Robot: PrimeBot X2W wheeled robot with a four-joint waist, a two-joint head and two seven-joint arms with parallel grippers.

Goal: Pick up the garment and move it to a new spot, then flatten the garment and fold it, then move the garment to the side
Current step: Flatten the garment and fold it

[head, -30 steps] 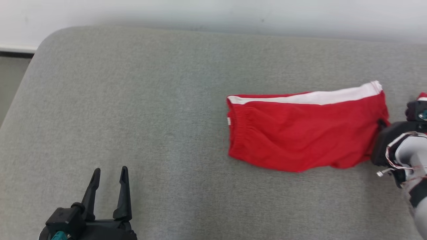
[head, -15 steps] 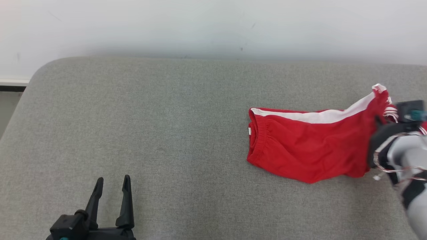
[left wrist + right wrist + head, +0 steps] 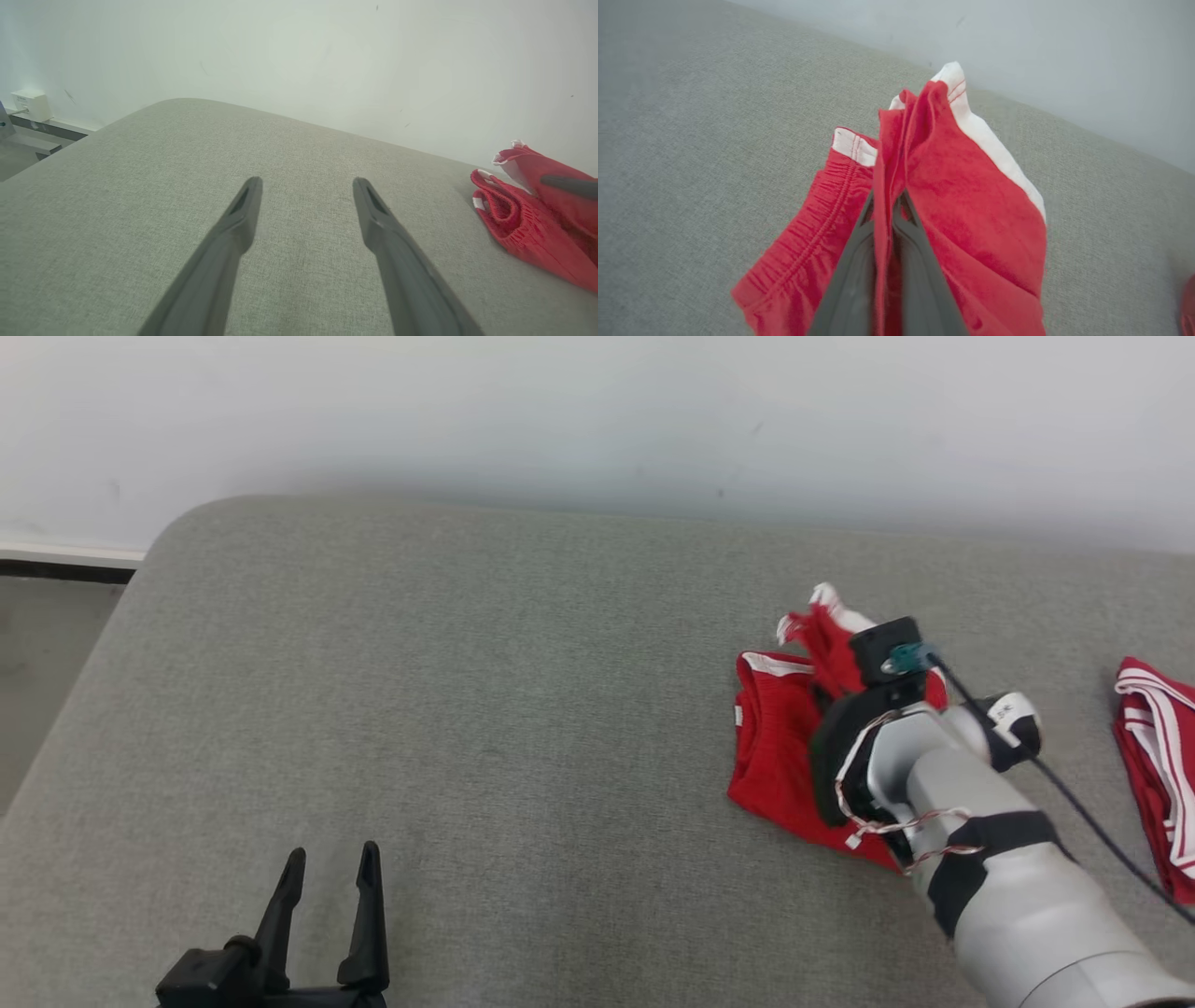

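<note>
A fold of the red shorts (image 3: 775,761) is clamped in the closed right pincer (image 3: 885,201) above the right half of the grey pad (image 3: 467,709). The left pincer (image 3: 333,851) is held open, empty, over the pad's left half.

Grey fabric surface (image 3: 467,709), a red white-trimmed garment (image 3: 770,756) on it, another red-and-white cloth (image 3: 1153,756) farther right.

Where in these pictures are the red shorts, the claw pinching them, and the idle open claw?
red shorts (image 3: 770,756), head view, on the flat part near the waistband.
right gripper (image 3: 886,199), right wrist view, between its fingertips, pinching the cloth.
left gripper (image 3: 307,186), left wrist view, midway between its open fingertips.
</note>
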